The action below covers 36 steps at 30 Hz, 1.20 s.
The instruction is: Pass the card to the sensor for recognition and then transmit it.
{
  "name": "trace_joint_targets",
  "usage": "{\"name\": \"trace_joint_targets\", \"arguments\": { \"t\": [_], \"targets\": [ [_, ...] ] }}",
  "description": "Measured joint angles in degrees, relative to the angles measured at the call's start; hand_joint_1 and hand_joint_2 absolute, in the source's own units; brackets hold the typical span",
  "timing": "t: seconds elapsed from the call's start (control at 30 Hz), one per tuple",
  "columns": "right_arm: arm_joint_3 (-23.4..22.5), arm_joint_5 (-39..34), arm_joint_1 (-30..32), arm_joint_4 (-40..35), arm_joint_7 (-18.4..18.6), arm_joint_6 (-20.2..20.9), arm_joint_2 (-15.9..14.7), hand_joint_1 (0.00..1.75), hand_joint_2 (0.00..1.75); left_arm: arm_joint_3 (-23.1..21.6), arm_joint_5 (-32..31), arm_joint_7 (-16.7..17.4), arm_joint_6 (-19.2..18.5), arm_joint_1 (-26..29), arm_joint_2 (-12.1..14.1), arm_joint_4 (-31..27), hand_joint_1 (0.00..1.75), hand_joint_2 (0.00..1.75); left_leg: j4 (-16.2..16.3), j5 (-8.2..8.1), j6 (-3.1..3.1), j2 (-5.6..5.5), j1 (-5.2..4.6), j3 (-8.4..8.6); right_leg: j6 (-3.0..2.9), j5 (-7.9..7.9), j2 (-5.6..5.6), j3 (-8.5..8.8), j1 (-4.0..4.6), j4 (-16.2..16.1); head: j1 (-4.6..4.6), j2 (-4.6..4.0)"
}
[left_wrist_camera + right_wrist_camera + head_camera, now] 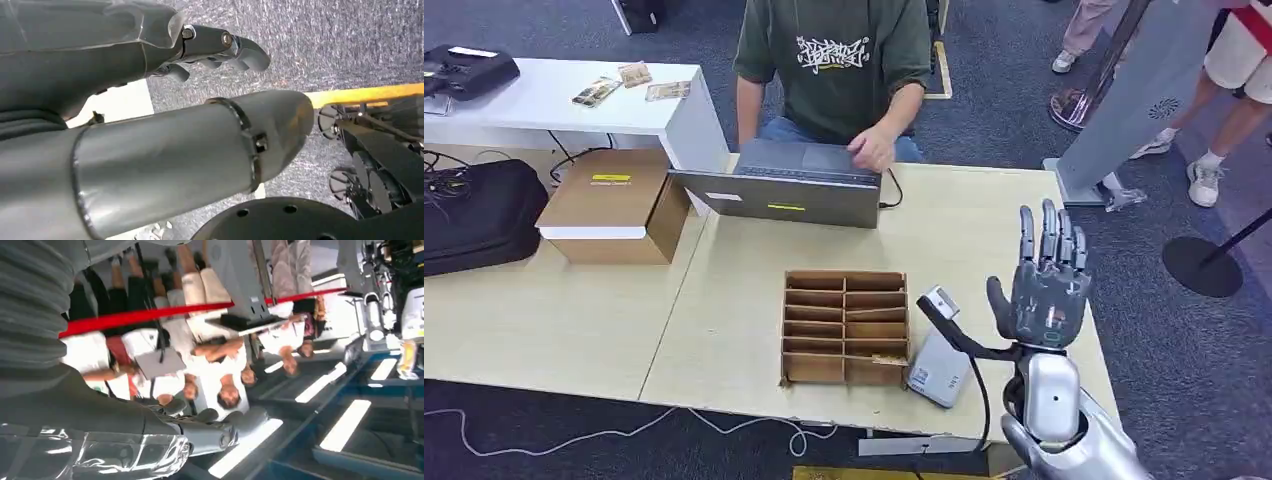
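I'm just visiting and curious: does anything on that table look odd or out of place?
The small grey device lies near the table's front edge, beside the wooden divider box. The right robot hand is raised, holding nothing.

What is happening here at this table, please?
The robot's right hand is raised above the table's right end, fingers spread, holding nothing. A card sensor sits beside a wooden divider box. A person across the table works on a laptop. A few small cards lie on the white table at the back left.

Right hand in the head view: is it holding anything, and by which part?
Nothing is held. The right hand is raised beside the sensor, fingers straight and apart.
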Motion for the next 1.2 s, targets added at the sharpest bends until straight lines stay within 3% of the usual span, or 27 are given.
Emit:
{"name": "trace_joint_targets", "arguments": {
  "t": [0.3,0.7,0.93,1.1,1.2],
  "targets": [
    [0.0,0.6,3.3,-5.4,0.0,0.8,-1.6,0.00,1.75,0.1,0.1,-0.1,0.1,0.2,-0.1,0.0,0.00,0.00,0.0,-0.04,0.05,0.15,-0.01,0.06,0.00,-0.01,0.11,0.00,0.00,0.0,-0.07,0.00],
    [0.2,0.6,6.1,-7.6,0.0,1.9,-1.2,0.00,1.75,1.0,1.5,-0.5,-0.1,0.4,-0.9,0.6,0.00,0.00,0.0,-0.05,0.06,0.11,-0.01,0.04,0.00,-0.02,0.07,0.01,0.00,0.0,-0.04,0.00],
    [0.3,0.6,11.9,-13.0,0.0,10.5,1.3,0.00,1.75,1.0,2.4,-1.3,-0.5,0.6,-2.1,1.6,0.00,0.00,0.0,-0.08,0.05,0.11,0.00,0.04,-0.03,-0.07,0.06,0.00,0.00,0.0,-0.07,0.00],
    [0.6,0.6,15.0,-17.5,0.0,21.5,1.3,0.00,1.75,1.0,3.3,-1.3,-0.9,0.7,-2.4,1.9,0.00,0.00,0.0,-0.08,0.05,0.11,0.00,0.03,-0.03,-0.07,0.06,0.01,0.00,0.0,-0.04,0.00],
    [2.1,0.6,16.1,-19.1,0.0,24.5,1.4,0.00,1.75,1.1,4.1,-1.3,-0.9,0.7,-2.6,1.9,0.00,0.00,0.0,-0.08,0.05,0.12,-0.01,0.05,-0.03,-0.07,0.07,0.01,0.00,0.0,-0.04,0.00]
  ]
}}
